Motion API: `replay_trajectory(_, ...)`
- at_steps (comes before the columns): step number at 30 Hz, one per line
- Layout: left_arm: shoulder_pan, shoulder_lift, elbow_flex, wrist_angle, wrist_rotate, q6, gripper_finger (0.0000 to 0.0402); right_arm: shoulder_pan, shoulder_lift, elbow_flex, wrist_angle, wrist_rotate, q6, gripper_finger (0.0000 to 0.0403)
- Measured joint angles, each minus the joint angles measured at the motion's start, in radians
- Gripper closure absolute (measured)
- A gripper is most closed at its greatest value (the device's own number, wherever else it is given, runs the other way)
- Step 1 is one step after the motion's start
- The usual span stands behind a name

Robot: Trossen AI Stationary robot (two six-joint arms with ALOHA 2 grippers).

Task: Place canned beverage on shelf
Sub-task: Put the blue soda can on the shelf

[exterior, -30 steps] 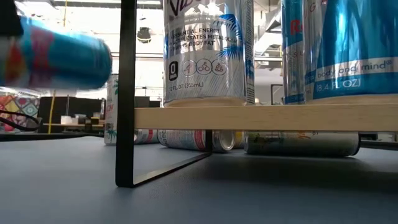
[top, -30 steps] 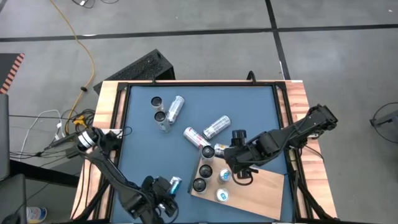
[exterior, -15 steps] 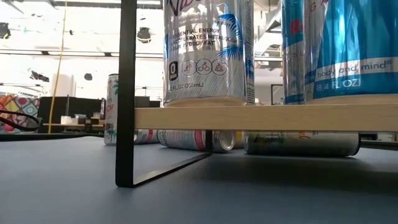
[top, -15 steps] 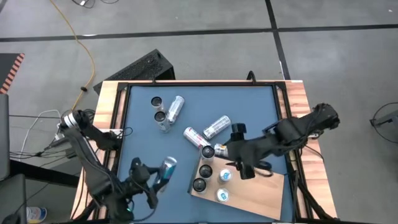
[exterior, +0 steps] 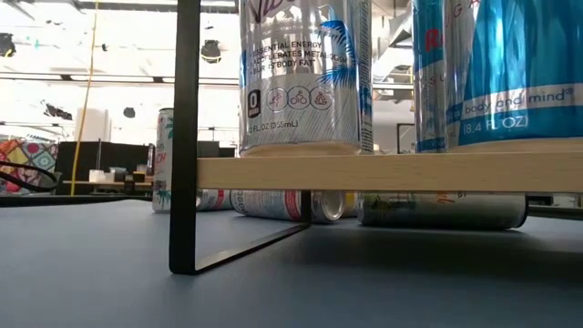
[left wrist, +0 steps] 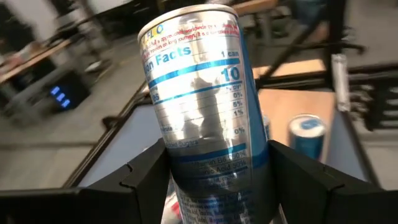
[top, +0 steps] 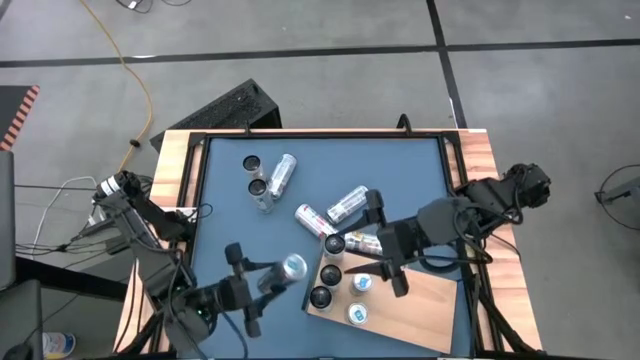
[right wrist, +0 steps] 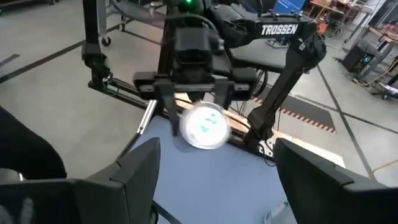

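My left gripper [top: 262,283] is shut on a silver-and-blue can [left wrist: 198,106], held in the air over the table's near part, left of the shelf. The can's round end [right wrist: 204,126] faces my right arm. The shelf [top: 415,305] is a light wooden board on a black leg [exterior: 187,137]; several cans [top: 330,272] stand upright on its left part. My right gripper [top: 382,245] hangs open above the shelf's far left corner, with nothing between its fingers [right wrist: 138,174]. My left gripper pinches the can's near end [left wrist: 208,168] between its two fingers [left wrist: 148,171], one on each side of the wall. The fingers come about level from the table's left and lie along the can. The can is lifted clear and juts out past the fingertips toward the shelf.
Two cans stand upright [top: 250,163] and four lie on their sides [top: 348,203] on the blue tabletop, at the far left and the middle. Some lie under the raised board [exterior: 437,210]. Wooden rails [top: 170,190] border the table.
My left gripper has risen from near the table's front edge, rolled and swung toward the shelf; its can has left the low view and now points toward the table's right. My right gripper has risen above the shelf and tipped up from pointing down to nearly level.
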Motion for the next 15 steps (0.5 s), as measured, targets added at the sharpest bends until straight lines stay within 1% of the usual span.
replay_trajectory(2, 0.014, 0.000, 0.000, 0.050, 0.040, 0.074, 0.0177, -0.006, 0.014, 0.000, -0.012, -0.001, 0.017, 0.0106)
replay_trajectory(6, 0.051, 0.000, 0.000, 0.096, 0.074, 0.136, 0.0175, -0.008, 0.060, -0.001, -0.007, -0.033, 0.022, 0.0106)
replay_trajectory(13, 0.109, 0.000, 0.000, 0.095, 0.162, 0.148, 0.0175, -0.008, 0.125, -0.001, 0.012, -0.032, 0.029, 0.0106)
replay_trajectory(15, 0.114, 0.000, 0.000, 0.094, 0.168, 0.148, 0.0175, -0.012, 0.131, -0.001, 0.010, -0.032, 0.024, 0.0106)
